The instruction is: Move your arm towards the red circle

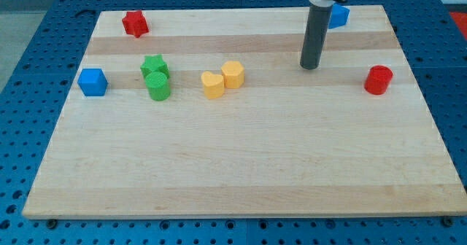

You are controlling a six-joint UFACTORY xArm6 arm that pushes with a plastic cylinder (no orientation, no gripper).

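Note:
The red circle [378,79] is a short red cylinder near the board's right edge, at mid height in the view. My tip [310,66] is the lower end of the dark rod, resting on the board to the left of the red circle and slightly higher in the view. There is an open gap of board between them. A blue block [339,15] sits behind the rod near the top edge, partly hidden by it.
A red star [135,23] lies at the top left. A blue cube [93,82] sits at the left edge. A green star [154,65] touches a green cylinder [157,86]. Two yellow blocks [222,79] sit together left of my tip.

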